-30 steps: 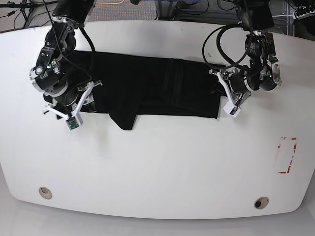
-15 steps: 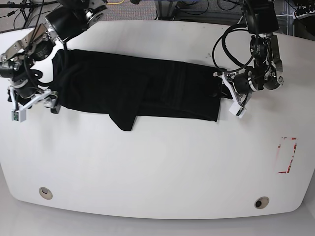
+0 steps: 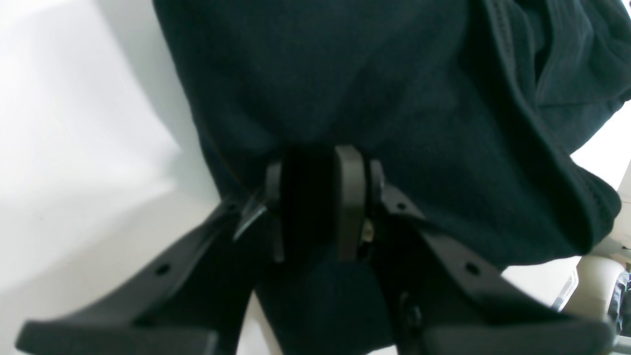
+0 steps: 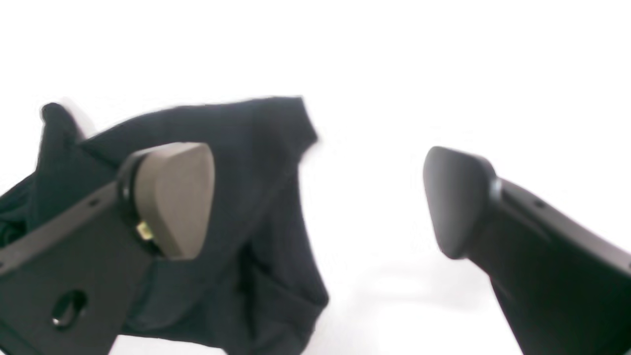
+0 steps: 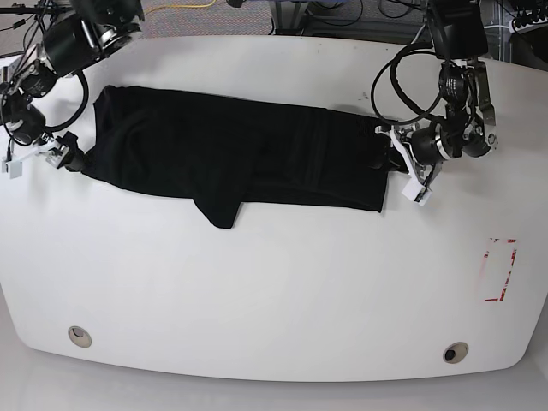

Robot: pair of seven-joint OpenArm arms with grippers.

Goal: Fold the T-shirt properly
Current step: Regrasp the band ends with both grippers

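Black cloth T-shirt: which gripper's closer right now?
Left. The left gripper is shut on the black cloth T-shirt at its edge. The right gripper hangs open just off the opposite end, nothing between its jaws.

One T-shirt (image 5: 248, 154), two claws, one table (image 5: 282, 282)

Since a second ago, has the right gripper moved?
Yes. The right gripper swung off the black cloth T-shirt toward the white table's right edge.
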